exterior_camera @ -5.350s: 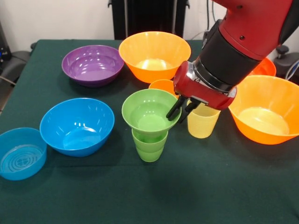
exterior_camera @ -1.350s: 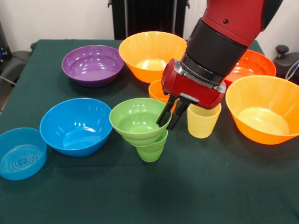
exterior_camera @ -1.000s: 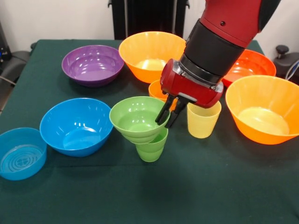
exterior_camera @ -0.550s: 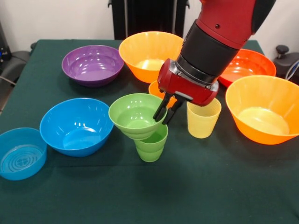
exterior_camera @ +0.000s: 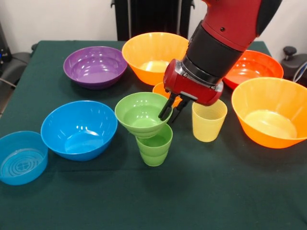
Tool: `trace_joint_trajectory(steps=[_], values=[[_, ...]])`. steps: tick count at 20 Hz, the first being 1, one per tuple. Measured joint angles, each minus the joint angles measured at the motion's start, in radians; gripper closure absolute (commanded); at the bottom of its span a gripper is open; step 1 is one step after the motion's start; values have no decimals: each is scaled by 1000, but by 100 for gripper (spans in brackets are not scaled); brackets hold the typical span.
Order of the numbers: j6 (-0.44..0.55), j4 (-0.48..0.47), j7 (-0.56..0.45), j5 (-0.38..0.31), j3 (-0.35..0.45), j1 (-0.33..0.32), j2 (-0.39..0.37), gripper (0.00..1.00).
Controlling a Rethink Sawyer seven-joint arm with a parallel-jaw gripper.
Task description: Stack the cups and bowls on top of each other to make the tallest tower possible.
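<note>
End effector (exterior_camera: 169,110) is pinched on the rim of the small green bowl (exterior_camera: 142,114), which hangs tilted, half off the green cup (exterior_camera: 154,146) mid-bench. Level the bowl, centre it over the cup mouth, lower straight, then release slowly.
</note>
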Motion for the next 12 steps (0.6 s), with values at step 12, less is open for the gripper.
trace_joint_trajectory(steps=[12], values=[[0, 15, 54, 4, -11, 24, -1, 100]])
